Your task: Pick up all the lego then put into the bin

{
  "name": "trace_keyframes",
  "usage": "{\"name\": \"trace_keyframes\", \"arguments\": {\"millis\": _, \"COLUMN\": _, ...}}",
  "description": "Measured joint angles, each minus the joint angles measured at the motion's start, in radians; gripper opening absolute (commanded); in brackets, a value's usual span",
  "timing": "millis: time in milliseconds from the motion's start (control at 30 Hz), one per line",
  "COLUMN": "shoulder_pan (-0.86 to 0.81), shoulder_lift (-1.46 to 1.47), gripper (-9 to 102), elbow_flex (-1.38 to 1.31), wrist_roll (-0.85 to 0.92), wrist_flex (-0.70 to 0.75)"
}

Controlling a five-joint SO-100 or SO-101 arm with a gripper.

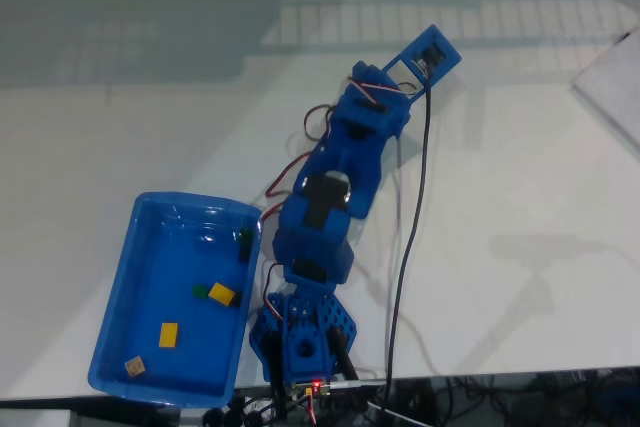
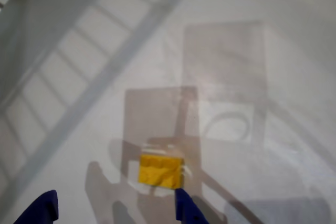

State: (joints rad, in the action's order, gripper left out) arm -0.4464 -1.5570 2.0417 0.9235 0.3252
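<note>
One yellow lego [image 2: 160,170] is left on the white table [image 2: 252,77], between the spread fingertips of your gripper [image 2: 113,209], nearer the right tip. Claw's released, nothing held. Approx 5 bricks already in the blue bin [image 1: 112,347] beside the arm base. Nothing's in yr way.

Yellow bricks [image 2: 160,170]: three. Green [image 1: 201,292]: two. Tan [image 1: 134,367]: one. Bin [image 1: 110,357]: one.

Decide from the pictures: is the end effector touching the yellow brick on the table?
Cannot tell. In the wrist view the yellow brick lies right beside the right fingertip; no gap or contact shows plainly.
</note>
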Motion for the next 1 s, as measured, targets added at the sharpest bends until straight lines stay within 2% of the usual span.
{"name": "trace_keyframes", "arguments": {"millis": 467, "shoulder_pan": 0.003, "shoulder_lift": 0.140, "gripper": 24, "elbow_flex": -0.207, "wrist_roll": -0.092, "wrist_flex": 0.207}}
{"name": "trace_keyframes", "arguments": {"millis": 1000, "shoulder_pan": 0.005, "shoulder_lift": 0.218, "gripper": 19, "elbow_flex": -0.265, "wrist_roll": -0.063, "wrist_flex": 0.241}}
